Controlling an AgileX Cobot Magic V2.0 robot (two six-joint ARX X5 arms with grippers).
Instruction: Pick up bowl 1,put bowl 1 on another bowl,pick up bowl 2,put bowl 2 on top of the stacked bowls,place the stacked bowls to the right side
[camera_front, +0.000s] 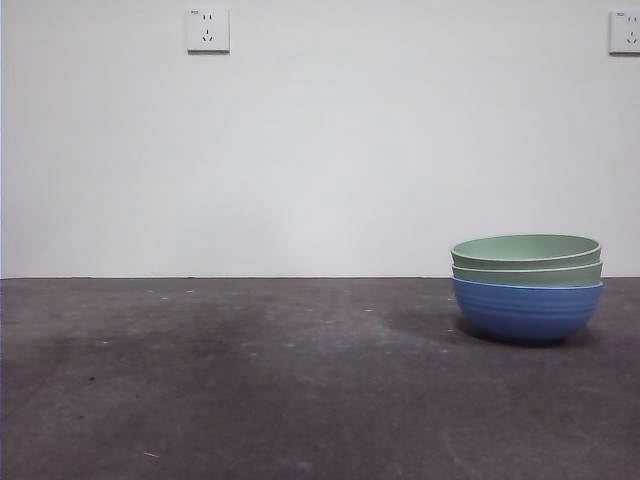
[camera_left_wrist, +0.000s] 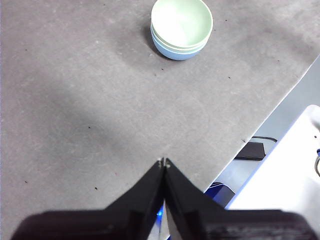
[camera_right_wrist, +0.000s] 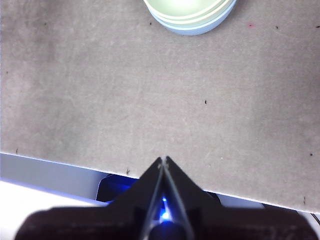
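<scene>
The stacked bowls (camera_front: 527, 285) stand on the right side of the dark table: the blue ribbed bowl (camera_front: 527, 312) at the bottom with two pale green bowls (camera_front: 526, 258) nested in it. The left wrist view shows the stack (camera_left_wrist: 181, 28) from above, far from my left gripper (camera_left_wrist: 163, 163), which is shut and empty over the table's near edge. In the right wrist view the stack (camera_right_wrist: 190, 17) is cut off by the picture's edge. My right gripper (camera_right_wrist: 163, 160) is shut, holds nothing, and hangs back at the table's edge. Neither arm shows in the front view.
The grey table (camera_front: 250, 380) runs out to a white wall with two sockets (camera_front: 207, 30). Past the table's edge the left wrist view shows a black box with a cable (camera_left_wrist: 252, 148) and a white surface (camera_left_wrist: 295, 170).
</scene>
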